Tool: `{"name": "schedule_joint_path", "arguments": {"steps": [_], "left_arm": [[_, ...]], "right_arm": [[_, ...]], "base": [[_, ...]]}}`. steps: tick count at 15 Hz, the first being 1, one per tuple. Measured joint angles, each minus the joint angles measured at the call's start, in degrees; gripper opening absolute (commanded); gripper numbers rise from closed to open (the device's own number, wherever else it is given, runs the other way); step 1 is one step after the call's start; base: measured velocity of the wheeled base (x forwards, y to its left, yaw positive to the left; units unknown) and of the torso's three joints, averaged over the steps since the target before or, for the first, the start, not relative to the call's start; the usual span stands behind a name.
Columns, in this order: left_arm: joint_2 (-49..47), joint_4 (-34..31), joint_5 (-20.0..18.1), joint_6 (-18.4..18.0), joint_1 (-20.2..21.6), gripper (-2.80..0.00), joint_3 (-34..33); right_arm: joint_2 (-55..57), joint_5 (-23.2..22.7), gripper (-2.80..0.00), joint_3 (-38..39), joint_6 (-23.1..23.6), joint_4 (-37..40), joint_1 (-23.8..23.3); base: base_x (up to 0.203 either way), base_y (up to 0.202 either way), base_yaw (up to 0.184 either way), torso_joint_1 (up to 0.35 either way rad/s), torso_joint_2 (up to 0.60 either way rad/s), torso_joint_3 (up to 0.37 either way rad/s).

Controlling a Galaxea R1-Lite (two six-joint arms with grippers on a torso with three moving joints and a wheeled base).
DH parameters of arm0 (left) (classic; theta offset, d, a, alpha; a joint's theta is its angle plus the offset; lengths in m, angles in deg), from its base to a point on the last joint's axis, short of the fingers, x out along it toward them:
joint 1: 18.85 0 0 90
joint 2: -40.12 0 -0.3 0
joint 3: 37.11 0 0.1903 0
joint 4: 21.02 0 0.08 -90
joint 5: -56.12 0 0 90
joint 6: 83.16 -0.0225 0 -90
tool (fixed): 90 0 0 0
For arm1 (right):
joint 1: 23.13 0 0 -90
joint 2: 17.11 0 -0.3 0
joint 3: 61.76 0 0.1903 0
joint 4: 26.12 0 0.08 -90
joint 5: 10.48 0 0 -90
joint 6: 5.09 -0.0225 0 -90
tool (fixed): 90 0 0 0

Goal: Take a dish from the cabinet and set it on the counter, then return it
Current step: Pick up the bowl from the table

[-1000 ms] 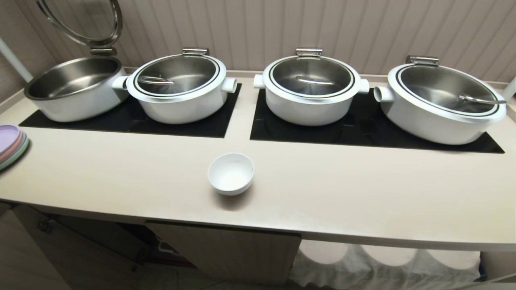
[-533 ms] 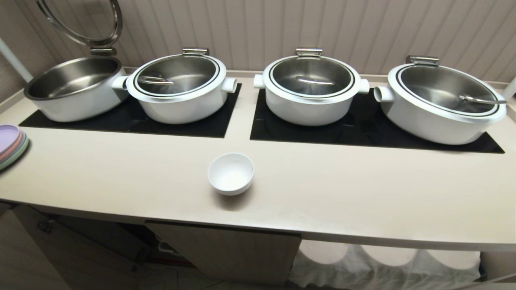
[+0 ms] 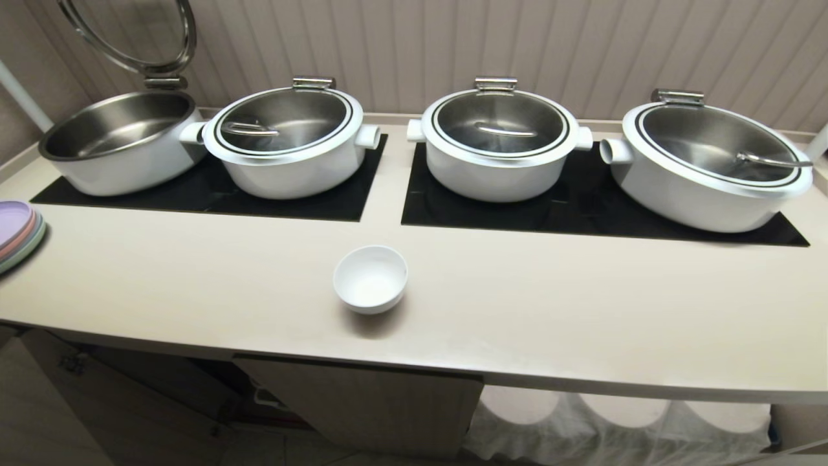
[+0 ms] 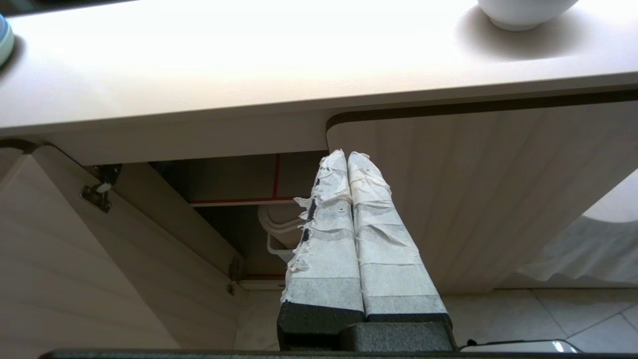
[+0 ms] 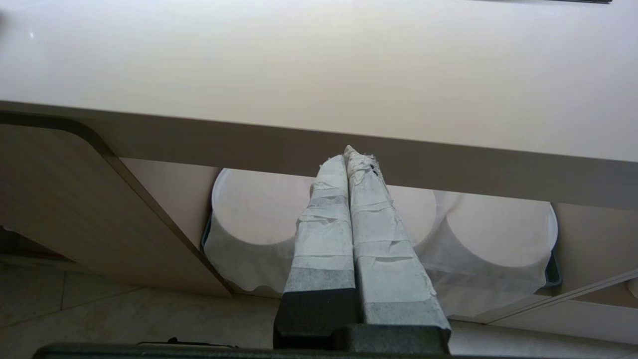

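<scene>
A: Item one, largest: worktop (image 3: 517,323), long, pale beige, two black inset panels (image 3: 213,194) carrying four white pots (image 3: 498,149).

B: Item two?

A: Cabinet (image 4: 473,189) beneath, fluted doors; the left door (image 4: 75,259) swung open, red-edged shelf visible inside, something white on it that can't be made out.

B: Hands?

A: Left hand (image 4: 347,155), tape-wrapped fingers pressed together, holding nothing, below the worktop edge facing the open cabinet. Right hand (image 5: 351,154), likewise closed and empty, parked below the edge further right.

B: Smallest?

A: Dish (image 3: 370,278), white bowl, upright on the worktop near the front edge, well apart from both hands.

B: Risks?

A: Likely three: a closed hand rising could knock the worktop's underside; a rim pinch on glazed ceramic may slip; the bowl could clip the open door when going back.
</scene>
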Motion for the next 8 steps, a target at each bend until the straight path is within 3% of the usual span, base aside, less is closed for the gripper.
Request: {"name": "schedule_joint_path", "arguments": {"steps": [4, 8], "left_arm": [[0.0, -0.09, -2.05, 0.38, 0.0, -2.8, 1.43], [0.0, -3.51, -9.39, 2.7, 0.0, -2.8, 6.18]], "right_arm": [[0.0, 0.0, -2.8, 0.0, 0.0, 0.0, 0.0], [0.0, 0.0, -2.8, 0.0, 0.0, 0.0, 0.0]], "base": [[0.0, 0.0, 0.0, 0.0, 0.0, 0.0], [0.0, 0.0, 0.0, 0.0, 0.0, 0.0]]}}
